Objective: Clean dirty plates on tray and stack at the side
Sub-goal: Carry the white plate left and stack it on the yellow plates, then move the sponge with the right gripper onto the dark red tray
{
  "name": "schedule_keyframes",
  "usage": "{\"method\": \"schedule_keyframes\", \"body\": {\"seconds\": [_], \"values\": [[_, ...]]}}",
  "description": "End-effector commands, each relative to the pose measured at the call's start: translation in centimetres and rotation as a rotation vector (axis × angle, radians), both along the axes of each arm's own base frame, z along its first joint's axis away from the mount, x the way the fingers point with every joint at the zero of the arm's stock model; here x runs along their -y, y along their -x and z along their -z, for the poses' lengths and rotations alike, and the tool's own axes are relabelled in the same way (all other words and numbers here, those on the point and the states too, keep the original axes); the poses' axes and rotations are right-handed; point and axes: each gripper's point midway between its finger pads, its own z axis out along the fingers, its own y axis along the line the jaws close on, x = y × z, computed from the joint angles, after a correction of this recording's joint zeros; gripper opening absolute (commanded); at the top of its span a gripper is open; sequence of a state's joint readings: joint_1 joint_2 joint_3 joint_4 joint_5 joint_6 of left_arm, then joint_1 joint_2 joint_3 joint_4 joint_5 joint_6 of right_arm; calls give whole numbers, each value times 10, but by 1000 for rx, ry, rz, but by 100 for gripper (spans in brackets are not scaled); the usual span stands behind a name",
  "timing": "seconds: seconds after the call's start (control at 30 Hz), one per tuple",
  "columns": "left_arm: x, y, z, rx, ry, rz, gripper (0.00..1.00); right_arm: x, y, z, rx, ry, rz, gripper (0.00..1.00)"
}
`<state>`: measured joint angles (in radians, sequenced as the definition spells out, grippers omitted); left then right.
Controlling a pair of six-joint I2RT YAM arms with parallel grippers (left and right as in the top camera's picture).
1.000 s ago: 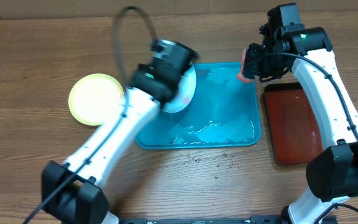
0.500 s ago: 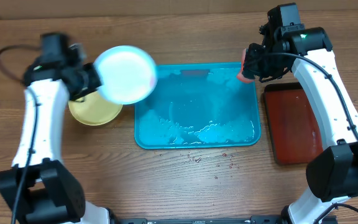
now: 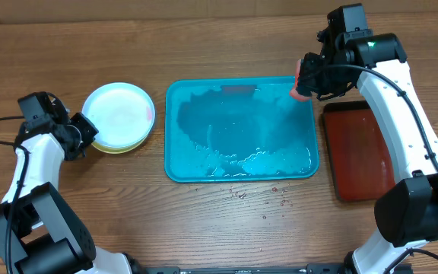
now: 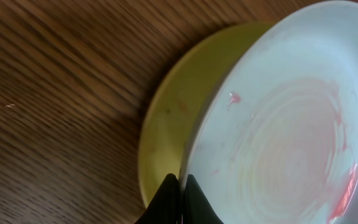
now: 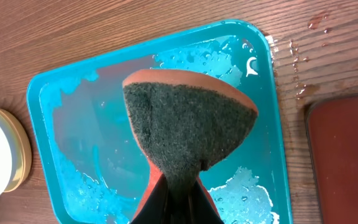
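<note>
Risk: white plate (image 4: pixel 278 137) is held off-centre just above yellow plate (image 4: pixel 169 130), on bench (image 4: pixel 55 93) left of tray (image 3: pixel 172 137), pink smears showing. L end effector (image 4: pixel 178 196) is pinching its rim, jaws nearly together; a jerky release could be sliding it off. R end effector (image 5: pixel 176 202) is clamping sponge (image 5: pixel 188 124) over tray.

Left arm (image 3: pixel 30 164) is tucked way out at the far left of the table (image 3: pixel 204 228). The left gripper (image 3: pixel 84 131) is down low, fingers (image 4: pixel 165 198) pinched nearly together on the white plate (image 3: pixel 117 114) rim. Right arm (image 3: pixel 411 114) arches in from the right, and the right gripper (image 3: pixel 304 81) is up off the table, clamped on a sponge (image 5: pixel 185 124).
</note>
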<state>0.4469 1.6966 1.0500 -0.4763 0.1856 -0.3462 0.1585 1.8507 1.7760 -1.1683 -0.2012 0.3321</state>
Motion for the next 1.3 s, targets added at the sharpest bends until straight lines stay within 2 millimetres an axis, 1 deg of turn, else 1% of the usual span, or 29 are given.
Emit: {"method": "schedule_keyframes", "body": {"seconds": [0.0,0.13,0.2,0.4,0.57,0.73,0.83,0.87,0.97,1.03,1.1,1.13,1.27], "values": [[-24,6,-5,4,-89,-143,4,0,-2,-3,19,12,-16,4],[-33,1,-7,23,-130,-161,4,0,-2,-3,19,12,-16,4],[-27,-2,-2,24,-101,-142,4,0,-2,-3,20,12,-16,4],[-9,-1,11,-16,-53,-98,4,0,-2,-3,20,12,-15,4],[7,-2,13,-36,-53,-43,4,0,-2,-3,20,12,-15,4],[18,-4,13,-43,-72,25,26,0,-2,-3,19,12,-16,4],[18,-6,11,-40,-77,35,36,0,-2,-3,19,12,-16,4],[18,-7,9,-40,-77,34,38,0,-2,-3,18,12,-16,4],[15,-11,-1,-39,-82,34,41,1,0,-2,12,14,-19,4],[14,-16,-14,-32,-97,56,43,1,1,-2,8,15,-19,4],[11,-21,-30,-30,-117,74,44,1,1,-2,9,15,-19,4],[6,-25,-48,-33,-143,82,47,1,1,-2,9,15,-19,4],[0,-30,-71,-33,-180,106,53,-1,2,-2,2,7,-23,4]]}}
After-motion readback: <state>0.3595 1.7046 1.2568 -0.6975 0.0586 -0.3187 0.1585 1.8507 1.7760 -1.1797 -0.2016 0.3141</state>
